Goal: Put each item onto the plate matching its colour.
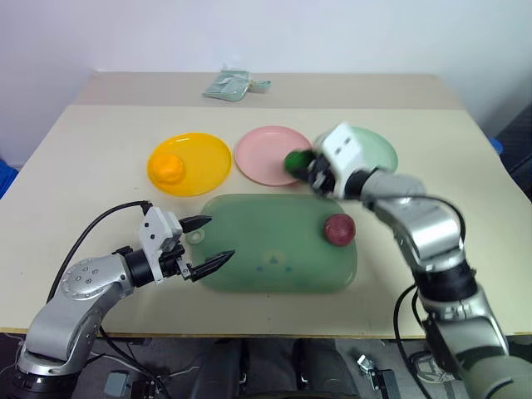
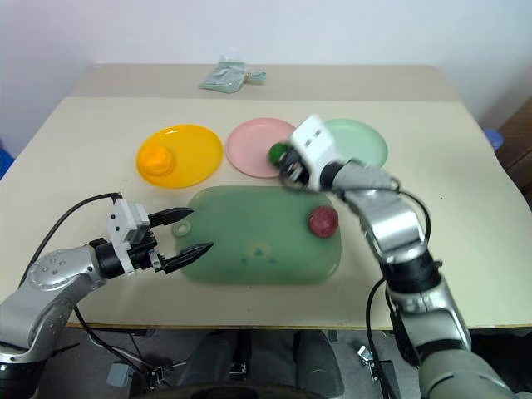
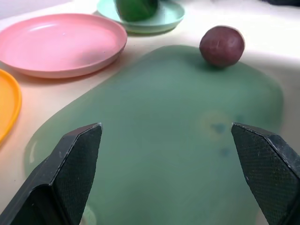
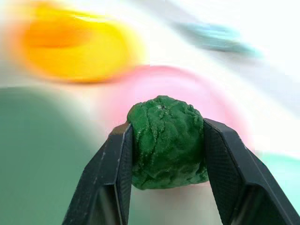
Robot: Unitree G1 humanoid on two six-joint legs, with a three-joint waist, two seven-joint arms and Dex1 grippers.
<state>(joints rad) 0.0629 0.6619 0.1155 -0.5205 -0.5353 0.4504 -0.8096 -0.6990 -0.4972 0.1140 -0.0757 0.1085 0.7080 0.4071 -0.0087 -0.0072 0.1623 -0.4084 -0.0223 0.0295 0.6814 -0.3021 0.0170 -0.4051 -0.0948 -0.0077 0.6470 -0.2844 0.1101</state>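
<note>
Pale beige desk [image 1: 83, 150] runs out to a white wall, and at its far edge lies a small crumpled greenish packet [image 1: 233, 86]. Nearest on the left, the left tool [image 1: 209, 242] hangs just over the left end of a big translucent green tray [image 1: 266, 258], its two black fingers [image 3: 75, 164] spread wide with nothing between them. Beyond it sits the yellow plate [image 1: 204, 162], with the orange-yellow ball [image 1: 169, 169] resting on its left half. Next along the row is the pink plate [image 1: 262, 154], bare on the part that shows, lying just beside the yellow one and close to the tray's far edge. Above the pink plate's right rim the right tool [image 4: 166, 180] is clamped on the bumpy dark green ball [image 1: 297, 160], one finger [image 4: 117, 168] pressed to each side of it, the ball lifted clear of the plates. Behind that tool's white housing lies the mint green plate [image 1: 378, 150], partly hidden by it. Back on the tray, near its right end and close to the far edge, the maroon ball [image 1: 339, 229] rests alone, well apart from the left tool.
</note>
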